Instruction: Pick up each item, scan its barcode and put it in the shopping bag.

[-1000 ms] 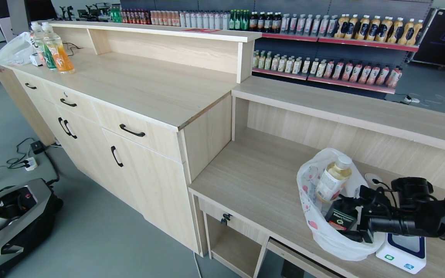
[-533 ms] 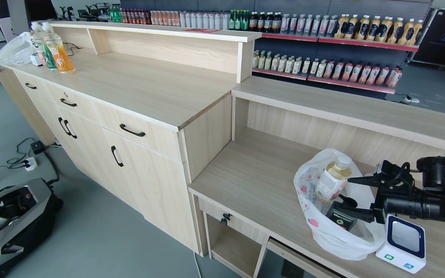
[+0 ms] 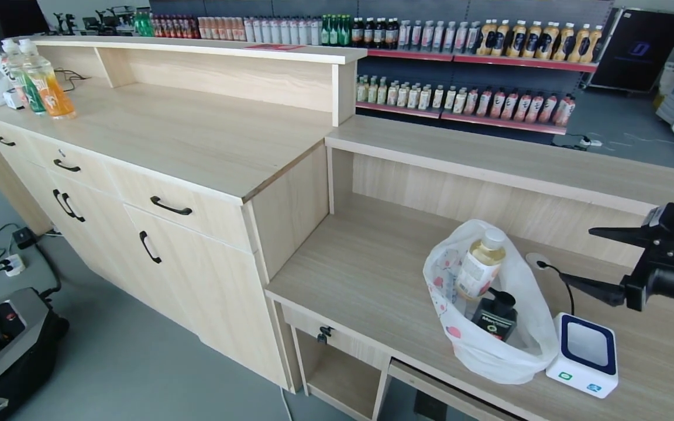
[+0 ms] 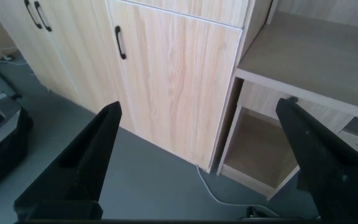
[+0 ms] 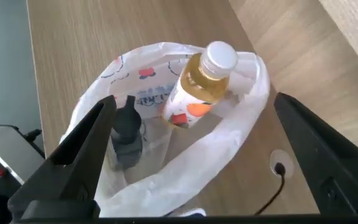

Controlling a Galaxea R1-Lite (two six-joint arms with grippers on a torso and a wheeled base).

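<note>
In shopping bag (image 3: 489, 356): juice bottle (image 3: 480, 266), black pump bottle (image 3: 495, 318). Beside bag: right gripper (image 3: 577, 254), fingers spread, empty. Well apart from bag: left gripper (image 4: 197, 104), likewise spread.

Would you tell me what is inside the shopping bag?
The shopping bag holds a bottle of yellow drink and a black pump bottle; its plastic hides their bases and anything beneath.

Across the upper part of the frame you see two red-edged store shelves (image 3: 460, 99) stocked with rows of bottles, with a dark display panel (image 3: 638, 49) at the upper right. Left of centre you find the tall wooden counter (image 3: 196, 140), its drawers and cabinet doors (image 3: 208, 292) fitted with black handles (image 3: 169, 206). A white power strip (image 3: 12, 264) with dark cables lies on the grey floor (image 3: 114, 351) at the left edge.
</note>
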